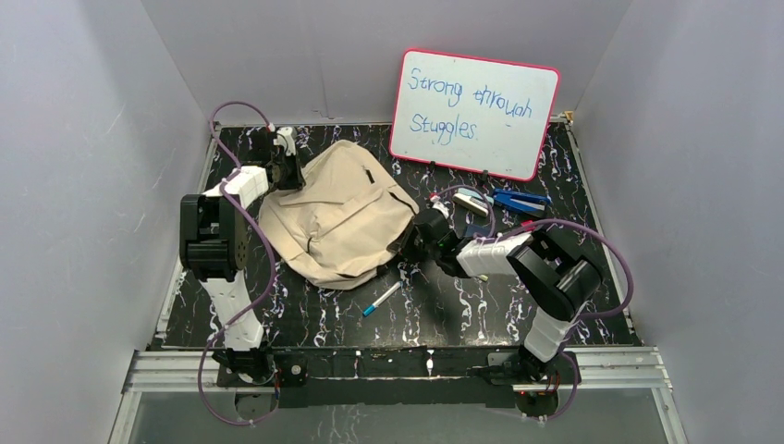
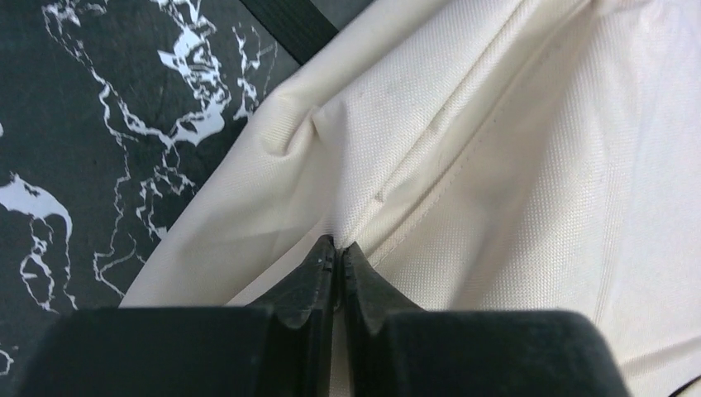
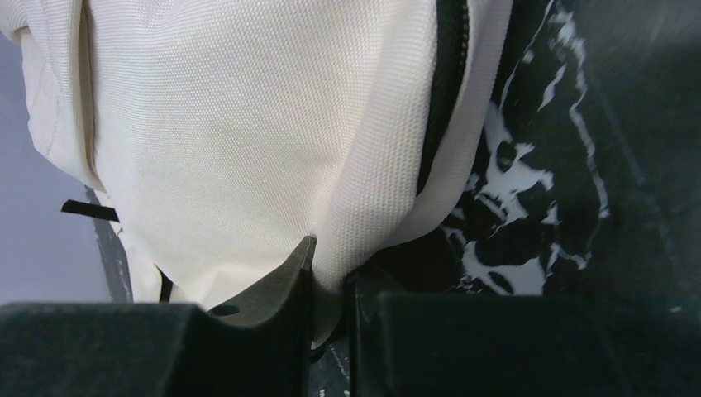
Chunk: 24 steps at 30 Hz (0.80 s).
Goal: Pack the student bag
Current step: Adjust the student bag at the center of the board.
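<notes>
1. The student bag (image 1: 337, 222) is seen slumped flat on the black marbled table (image 1: 462, 310). It lies left of centre, between the two arms and in front of the whiteboard (image 1: 473, 113).
2. The left pincer (image 2: 339, 248) is found at the bag's far-left edge, near a dark strap (image 2: 289, 21). Its jaws are pressed almost together, and a raised fold of cream canvas is pinched between the tips.
3. The right pincer (image 3: 329, 263) is set against the bag's right edge, just beside the dark zipper (image 3: 446, 91). Only a slim gap is left between the jaws, and a tuck of canvas is caught in it.
4. The bag is judged soft, limp and light, since creases and sagging are seen all over and no stiff panel shows. When lifted, it can be expected to drape and fold rather than hold its shape.
5. The woven surface should give fair friction, so slipperiness is not expected. A thin pinch may still lift one layer only, or be pulled free under load.
6. Firmer holds would be offered by the seams, the zipper edge and the strap, where the cloth is doubled and stitched. With one hold on each side, the mouth could probably be spread open.
7. A pen (image 1: 381, 299) is noted on the table near the bag's front edge, and a blue-handled tool (image 1: 518, 199) lies farther right. Both are outside the bag, so packing is judged hardly begun.
</notes>
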{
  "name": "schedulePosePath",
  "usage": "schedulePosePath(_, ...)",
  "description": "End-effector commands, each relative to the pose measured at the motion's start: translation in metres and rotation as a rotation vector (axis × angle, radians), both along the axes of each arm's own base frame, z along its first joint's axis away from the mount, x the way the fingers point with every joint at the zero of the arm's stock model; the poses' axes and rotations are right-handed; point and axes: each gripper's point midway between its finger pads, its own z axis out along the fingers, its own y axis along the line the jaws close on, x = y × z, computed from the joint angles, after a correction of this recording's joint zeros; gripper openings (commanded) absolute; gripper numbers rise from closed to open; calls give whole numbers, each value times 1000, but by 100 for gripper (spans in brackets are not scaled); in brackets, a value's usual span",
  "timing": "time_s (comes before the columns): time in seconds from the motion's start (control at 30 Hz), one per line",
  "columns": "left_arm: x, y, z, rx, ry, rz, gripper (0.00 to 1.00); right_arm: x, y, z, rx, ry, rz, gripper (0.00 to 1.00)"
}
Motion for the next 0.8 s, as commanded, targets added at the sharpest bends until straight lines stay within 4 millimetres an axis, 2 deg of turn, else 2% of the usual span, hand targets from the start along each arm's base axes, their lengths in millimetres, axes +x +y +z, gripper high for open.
schedulePosePath(0.0,-41,-19,14,-96,125,-7,0,35,-18,9,-81,-153,17,19)
schedulePosePath(0.2,-77,-1,39,-81,118,177,0,59,-25,24,-244,-288,148,13)
schedulePosePath(0.4,-142,13,51,-85,129,317,0,89,-33,38,-349,-374,231,10)
schedulePosePath(0.47,-161,20,47,-70,132,363,0,97,-36,37,-363,-373,243,15)
schedulePosePath(0.53,-169,27,48,-45,119,392,1,101,-38,38,-368,-375,256,24)
schedulePosePath(0.6,-171,37,52,-5,105,427,12,103,-41,40,-377,-379,251,41)
schedulePosePath(0.7,-167,48,70,33,56,466,30,103,-49,49,-396,-388,234,53)
schedulePosePath(0.77,-161,56,91,47,-6,503,39,103,-60,58,-421,-392,204,56)
